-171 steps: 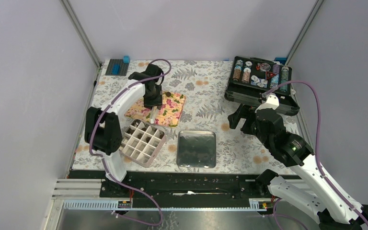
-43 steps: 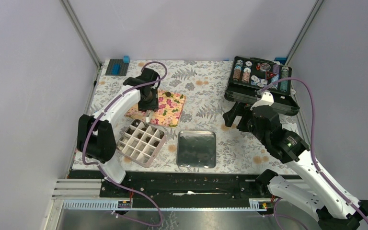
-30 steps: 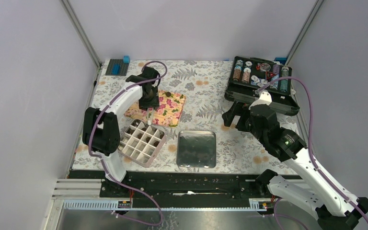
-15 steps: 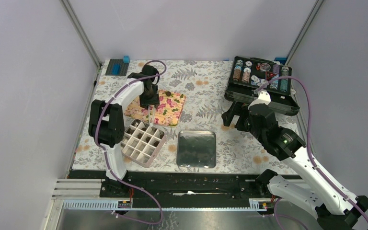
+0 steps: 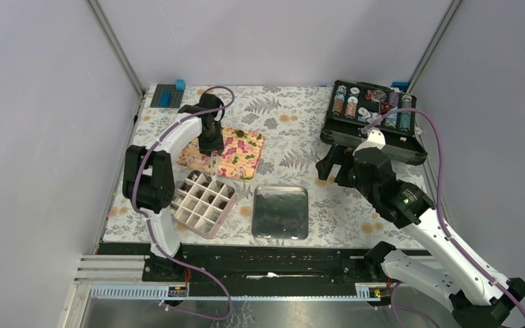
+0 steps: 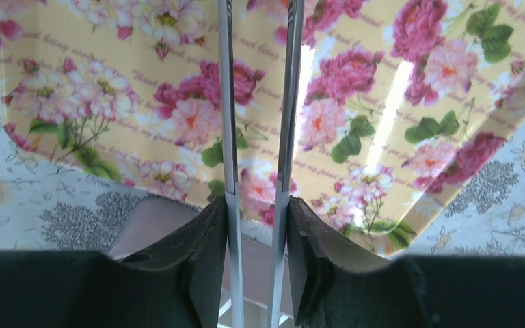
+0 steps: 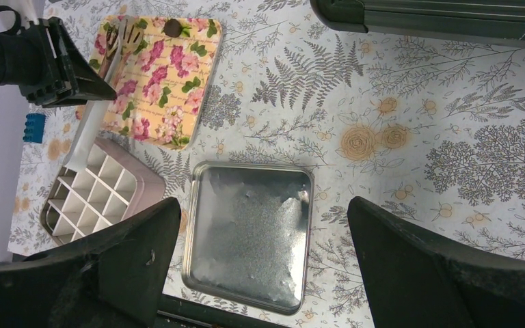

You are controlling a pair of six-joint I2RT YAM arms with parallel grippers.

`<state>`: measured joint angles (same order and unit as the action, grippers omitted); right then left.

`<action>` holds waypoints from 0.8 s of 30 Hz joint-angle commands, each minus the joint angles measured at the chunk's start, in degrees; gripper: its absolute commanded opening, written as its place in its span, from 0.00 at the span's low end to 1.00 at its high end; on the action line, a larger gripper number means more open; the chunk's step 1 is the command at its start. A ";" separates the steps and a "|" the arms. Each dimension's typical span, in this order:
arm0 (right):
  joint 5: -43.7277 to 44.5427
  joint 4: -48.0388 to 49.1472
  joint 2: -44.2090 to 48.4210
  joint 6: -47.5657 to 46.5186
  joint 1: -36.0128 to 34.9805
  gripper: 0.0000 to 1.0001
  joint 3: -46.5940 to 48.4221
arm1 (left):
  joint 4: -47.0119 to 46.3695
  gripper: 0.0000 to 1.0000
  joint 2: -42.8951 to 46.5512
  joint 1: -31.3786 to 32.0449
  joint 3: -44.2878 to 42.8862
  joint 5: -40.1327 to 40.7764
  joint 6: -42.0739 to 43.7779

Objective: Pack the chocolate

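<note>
One dark brown chocolate lies at the far edge of the floral tray; it also shows in the right wrist view. My left gripper is over the tray's left part, shut on metal tongs whose blades run out of the left wrist view at the top. The pink gridded box sits just in front of the tray; several of its cells hold dark brown chocolates. My right gripper is open and empty above the table, right of the silver tray.
A black case of striped poker chips stands at the back right. A blue block sits at the back left corner. Grey walls close in both sides.
My left gripper with the tongs has shifted slightly left and back over the floral tray. The right arm has crept a little toward the left.
</note>
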<state>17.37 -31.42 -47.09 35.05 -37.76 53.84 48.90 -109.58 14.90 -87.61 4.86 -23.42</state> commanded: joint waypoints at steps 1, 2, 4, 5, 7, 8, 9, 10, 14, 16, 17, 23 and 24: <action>1.28 0.43 -0.33 0.37 0.13 0.99 2.12 | -1.74 0.06 9.38 -0.31 2.09 0.28 0.30; 1.27 0.44 -0.32 0.42 0.10 0.99 2.08 | -1.79 0.04 11.15 -0.31 3.14 0.32 -0.18; 1.22 0.64 -0.30 0.48 0.14 0.99 1.94 | -1.68 0.00 15.22 -0.31 5.19 -0.02 -0.76; 1.19 0.74 -0.28 0.53 0.06 0.99 1.89 | -1.19 0.00 17.35 -0.31 6.14 -0.11 -1.25; 0.89 1.11 -0.34 0.62 0.11 0.99 1.80 | 0.11 0.00 21.73 -0.17 8.30 -0.13 -1.29; 0.77 1.30 -0.27 0.70 0.07 0.99 1.74 | 1.09 0.00 24.10 -0.13 9.51 0.35 -1.16; 0.62 1.45 -0.21 0.69 0.12 0.99 1.73 | 2.23 0.00 26.38 -0.13 10.54 0.91 -0.93; 0.51 1.60 -0.16 0.69 0.14 0.99 1.66 | 3.78 0.00 28.55 -0.13 11.60 1.46 -0.78; 0.14 1.84 0.06 0.67 0.10 0.99 1.44 | 10.37 0.00 38.46 -0.13 15.86 1.13 -1.32; 0.13 1.77 0.17 0.51 0.14 0.99 1.36 | 14.19 0.00 42.79 -0.13 17.66 0.89 -2.69; 0.05 1.80 0.22 0.47 0.10 0.99 1.40 | 15.99 0.00 44.40 -0.13 18.27 0.55 -3.41; 0.04 1.20 0.31 -0.18 0.11 0.99 1.44 | 25.98 0.00 51.23 -0.05 19.09 -0.97 -6.45; 0.04 1.20 0.30 -0.25 0.06 0.99 1.45 | 27.22 0.00 52.07 -0.04 19.02 -0.94 -6.69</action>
<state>17.26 -31.38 -47.29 35.05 -37.76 53.82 70.30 -60.64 14.90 -68.42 4.71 -27.59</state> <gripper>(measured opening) 0.990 0.352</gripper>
